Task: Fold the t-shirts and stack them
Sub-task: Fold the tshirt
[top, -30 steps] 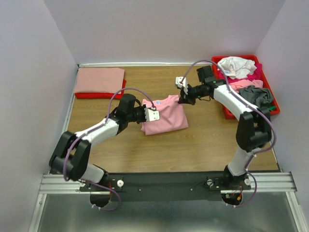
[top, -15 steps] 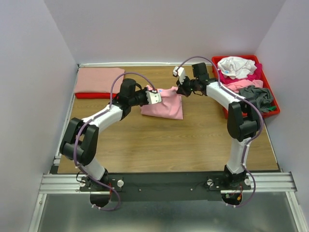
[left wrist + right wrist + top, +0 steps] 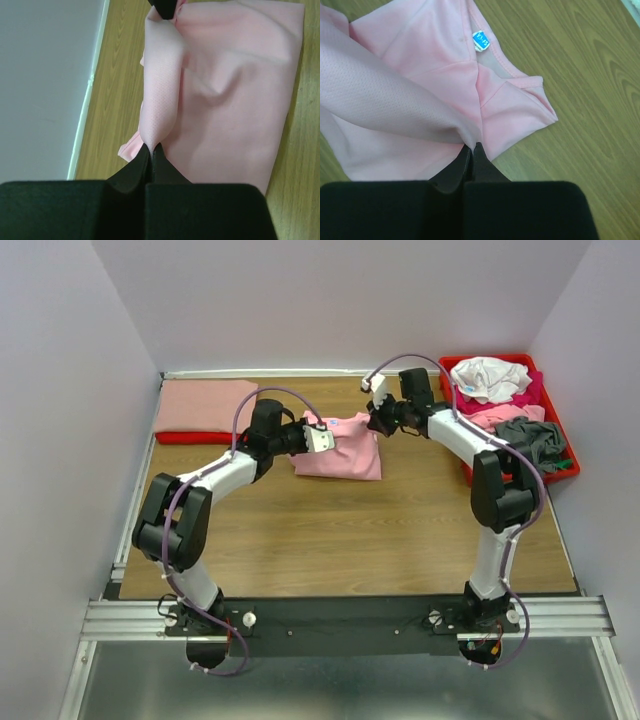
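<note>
Both arms are engaged on the light pink t-shirt, which lies on the table between them. The left fingers are pressed together on a raised fold of its cloth. The right fingers are likewise closed, pinching the same raised edge at its other end. That edge runs straight from one pair of fingers to the other, fairly taut, and it is the long axis that governs the coming move. The rest of the shirt spreads from the fingers toward the arm bases, and the blue neck label lies on the flat layer between the two pairs of fingers. Neither arm is nearer, as each holds one end. Judgement: the lifted edge is to be carried over the flat layer and laid down evenly. Open table lies on the base side of the fingers. Outboard of the left fingers sits a folded salmon t-shirt. Outboard of the right fingers stands the red tray of loose shirts. Both are apart from the held cloth.
</note>
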